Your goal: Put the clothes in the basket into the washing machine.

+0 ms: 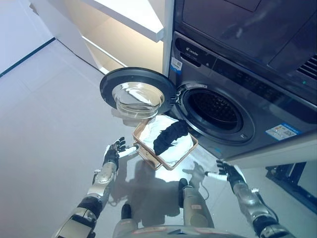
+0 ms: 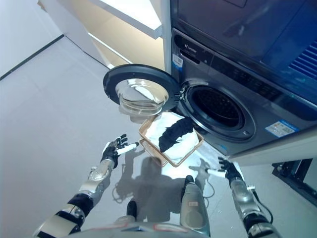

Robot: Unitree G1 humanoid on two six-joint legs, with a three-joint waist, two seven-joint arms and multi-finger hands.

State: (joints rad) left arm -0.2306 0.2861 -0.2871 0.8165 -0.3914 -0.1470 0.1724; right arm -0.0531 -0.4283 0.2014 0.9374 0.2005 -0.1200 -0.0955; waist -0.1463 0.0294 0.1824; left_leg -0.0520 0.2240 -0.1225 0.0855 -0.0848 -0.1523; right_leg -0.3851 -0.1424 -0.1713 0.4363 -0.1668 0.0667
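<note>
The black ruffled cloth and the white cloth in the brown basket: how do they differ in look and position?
The black ruffled cloth is dark, narrow and gathered into a long curved strip; the white cloth is pale, smoother and spread wide. The black cloth lies on top, running across the brown basket; the white cloth lies beneath it and fills most of the basket. Both rest in the same basket on the floor before the open washing machine, and neither hand touches them.

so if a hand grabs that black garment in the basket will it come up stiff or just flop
Probably flop: the black garment lies crumpled and curved over the white clothes, so it looks soft. It likely weighs little, being thin cloth. One end drapes toward the basket rim, so it may trail or snag when lifted.
</note>
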